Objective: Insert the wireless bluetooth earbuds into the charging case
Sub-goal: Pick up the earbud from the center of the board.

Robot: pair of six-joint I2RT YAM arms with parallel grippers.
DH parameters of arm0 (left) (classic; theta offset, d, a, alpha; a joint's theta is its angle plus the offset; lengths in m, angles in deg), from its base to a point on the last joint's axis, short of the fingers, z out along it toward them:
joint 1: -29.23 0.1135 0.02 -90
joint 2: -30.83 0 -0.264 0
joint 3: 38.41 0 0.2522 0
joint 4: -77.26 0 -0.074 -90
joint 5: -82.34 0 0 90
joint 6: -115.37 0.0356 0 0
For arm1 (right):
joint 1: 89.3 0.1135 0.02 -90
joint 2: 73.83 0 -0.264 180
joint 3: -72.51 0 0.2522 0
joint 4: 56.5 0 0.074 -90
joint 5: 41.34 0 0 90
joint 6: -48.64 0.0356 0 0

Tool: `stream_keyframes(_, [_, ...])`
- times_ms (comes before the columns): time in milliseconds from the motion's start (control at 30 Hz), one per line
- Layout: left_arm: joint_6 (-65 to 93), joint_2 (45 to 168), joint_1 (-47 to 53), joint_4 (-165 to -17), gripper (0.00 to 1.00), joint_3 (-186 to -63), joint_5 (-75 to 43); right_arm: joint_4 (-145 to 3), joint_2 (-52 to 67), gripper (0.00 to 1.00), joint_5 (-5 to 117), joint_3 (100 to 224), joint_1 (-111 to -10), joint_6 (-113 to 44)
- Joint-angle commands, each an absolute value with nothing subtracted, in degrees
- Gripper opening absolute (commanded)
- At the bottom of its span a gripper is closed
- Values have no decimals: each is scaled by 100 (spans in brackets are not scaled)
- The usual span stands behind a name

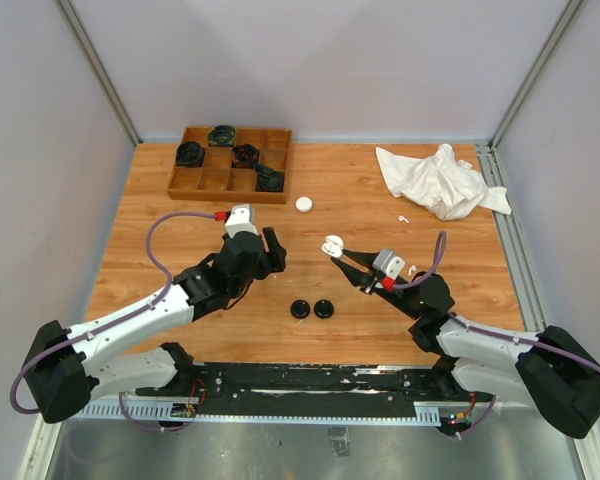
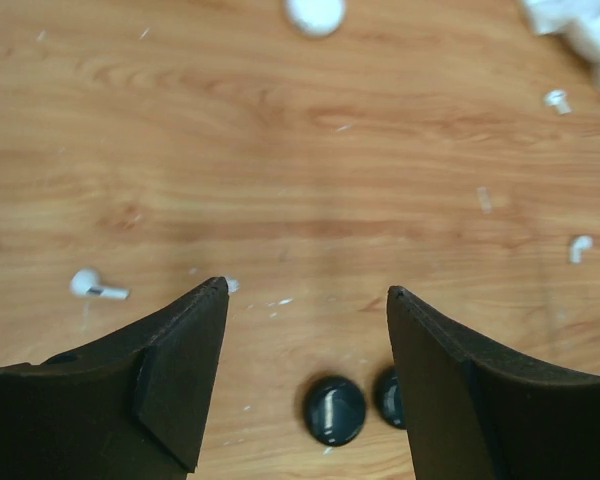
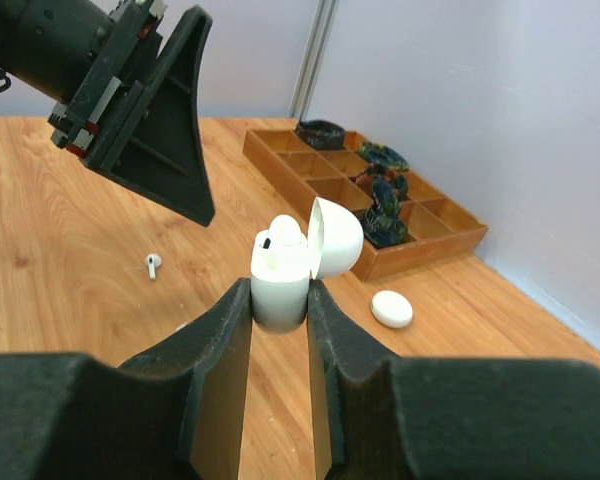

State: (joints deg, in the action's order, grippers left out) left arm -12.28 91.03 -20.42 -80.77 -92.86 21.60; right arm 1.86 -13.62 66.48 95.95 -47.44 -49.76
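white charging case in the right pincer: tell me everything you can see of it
The white charging case is a small, smooth, glossy pod that looks like plastic, with rounded edges. Its hinged lid stands open, tipped back. What looks like a white earbud with a small dark spot sits in the top opening. The case is upright, its lower body clamped between the two fingers of the right pincer. It is held clear of the table.

Left wrist cam: white disc (image 2: 315,12) cut by top edge, cloth (image 2: 580,30) by top-right corner; 2nd black puck (image 2: 384,397) half hidden behind finger (image 2: 480,400). I can't ID tray (image 1: 220,196) contents.
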Motion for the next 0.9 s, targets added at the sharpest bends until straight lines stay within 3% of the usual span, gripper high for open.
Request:
stream_keyframes(0, [-1876,9207,-1547,-7315,69,-8952,1802,562,-1201,1,6517,9436,-4677,-5229])
stream_keyframes(400, [-2500,9736,-367,-6767,69,-8769,1562,717,-789,1,6272,9313,-4680,-5412])
stream_keyframes(867, [-2349,11156,-121,-7101,55,-9168,1925,757,-625,1,6316,9322,-4673,-5419])
